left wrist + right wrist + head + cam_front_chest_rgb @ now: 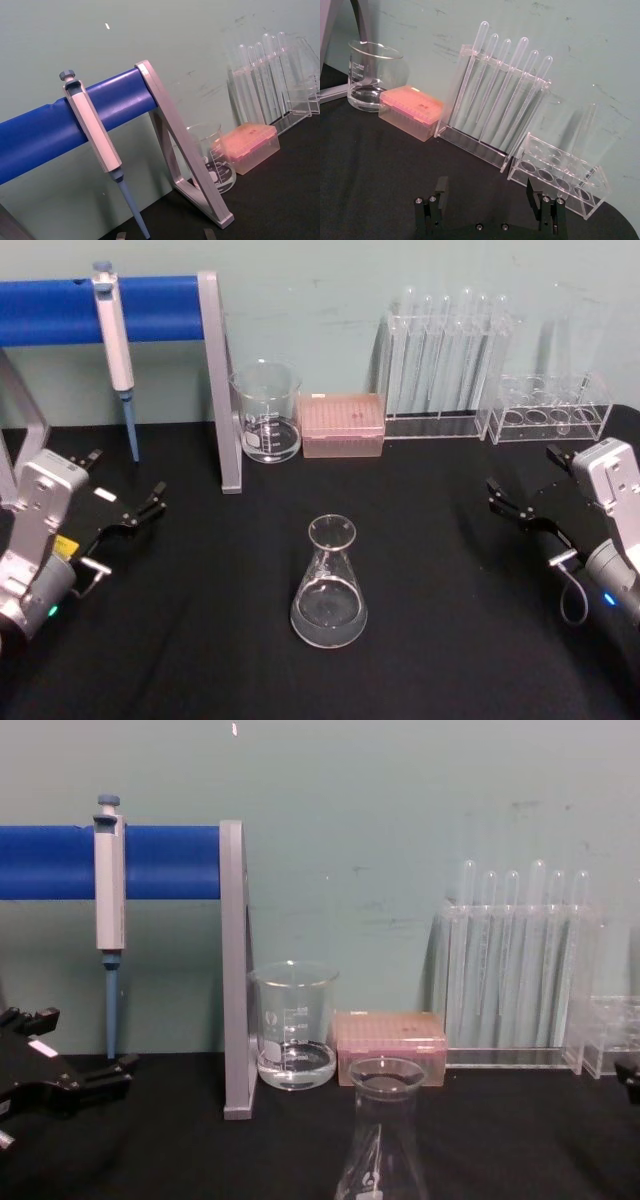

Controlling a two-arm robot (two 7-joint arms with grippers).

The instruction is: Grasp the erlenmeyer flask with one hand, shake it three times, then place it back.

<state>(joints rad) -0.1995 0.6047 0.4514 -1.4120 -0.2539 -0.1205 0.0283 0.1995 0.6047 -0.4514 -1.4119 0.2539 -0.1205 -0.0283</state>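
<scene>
erlenmeyer flask stands upright on the black table, nothing touching it. maybe a little clear liquid in its base, can't be sure. left gripper is well to the flask's left, raised over the table, fingers spread apart, holding nothing. right gripper is well to the flask's right, fingers also apart and empty. beaker and pink tip box sit behind the flask, well apart from it.

step in hand: the grasp, not yet started. either arm looks about equally far from the flask, so pick one and leave the other parked.

my judgement on doing it well:
- come in from the side at neck height with the fingers wide.
- close on the narrow neck just under the flared rim, since the sloped wall below would likely slip.
- centre the neck between the fingers before closing, or the flask may tip.
- lift straight up and keep it upright.
- shake in short strokes, staying in front of the beaker.
- set the base down flat before letting go.
</scene>
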